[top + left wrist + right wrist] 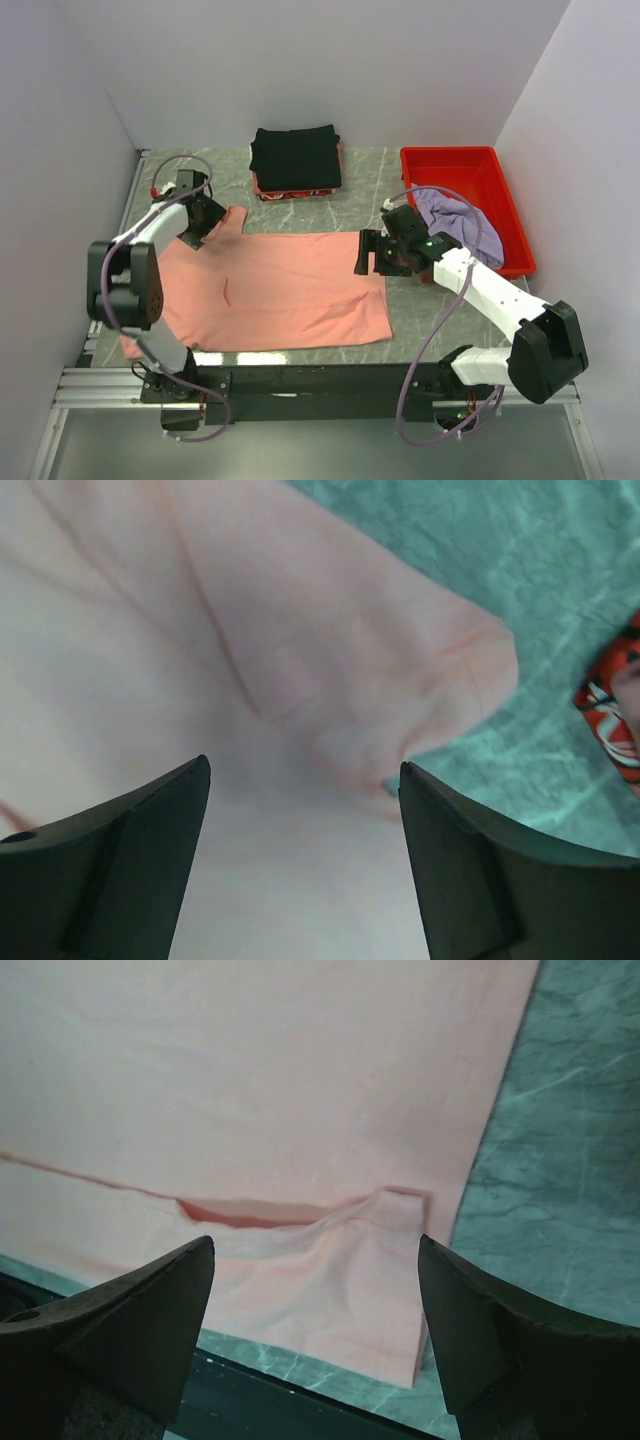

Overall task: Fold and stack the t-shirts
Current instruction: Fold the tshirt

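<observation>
Hanging open over salmon-pink t-shirt (280, 290): left hand (305, 763), right hand (316, 1240).

The salmon-pink t-shirt (280, 295) was spread nearly flat across the middle of the worktop (370, 170), with one short sleeve pointed toward the far left. A few shallow creases were seen, and its upper layer was puckered open at the right edge. The black t-shirt (295, 157) was laid neatly folded at the far side. The lavender-purple t-shirt (445, 210) was crumpled in the red tray (465, 175).
</observation>
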Controlling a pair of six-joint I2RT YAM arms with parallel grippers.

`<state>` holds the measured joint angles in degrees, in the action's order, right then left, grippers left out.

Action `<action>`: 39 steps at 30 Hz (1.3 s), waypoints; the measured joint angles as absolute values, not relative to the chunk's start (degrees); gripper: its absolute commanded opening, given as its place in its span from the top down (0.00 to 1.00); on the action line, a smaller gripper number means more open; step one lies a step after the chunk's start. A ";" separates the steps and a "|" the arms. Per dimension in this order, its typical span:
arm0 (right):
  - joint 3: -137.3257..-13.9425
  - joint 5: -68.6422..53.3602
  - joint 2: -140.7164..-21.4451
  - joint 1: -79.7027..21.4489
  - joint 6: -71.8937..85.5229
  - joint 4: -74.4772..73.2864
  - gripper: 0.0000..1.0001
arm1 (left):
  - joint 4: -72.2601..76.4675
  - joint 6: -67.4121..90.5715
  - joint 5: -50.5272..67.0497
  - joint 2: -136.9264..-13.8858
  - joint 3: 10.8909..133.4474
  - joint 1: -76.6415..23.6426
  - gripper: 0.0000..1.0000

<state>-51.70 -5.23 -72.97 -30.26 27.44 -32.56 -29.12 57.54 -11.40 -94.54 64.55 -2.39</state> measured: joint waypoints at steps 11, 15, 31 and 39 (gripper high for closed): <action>-51.77 -5.23 -74.28 -26.72 25.15 -32.64 0.10 | -30.09 56.29 -11.49 -108.09 73.10 -2.35 0.40; -51.77 -5.30 -74.98 -26.15 24.49 -32.64 0.09 | -31.27 56.27 -12.27 -110.37 74.96 -2.35 0.50; -51.77 -5.37 -76.23 -24.21 23.68 -32.64 0.09 | -34.83 54.68 -16.38 -115.44 82.06 -2.17 0.99; -55.96 -3.55 -80.49 -23.97 23.94 -33.17 0.08 | -35.40 52.69 -16.21 -114.74 82.04 -2.17 0.97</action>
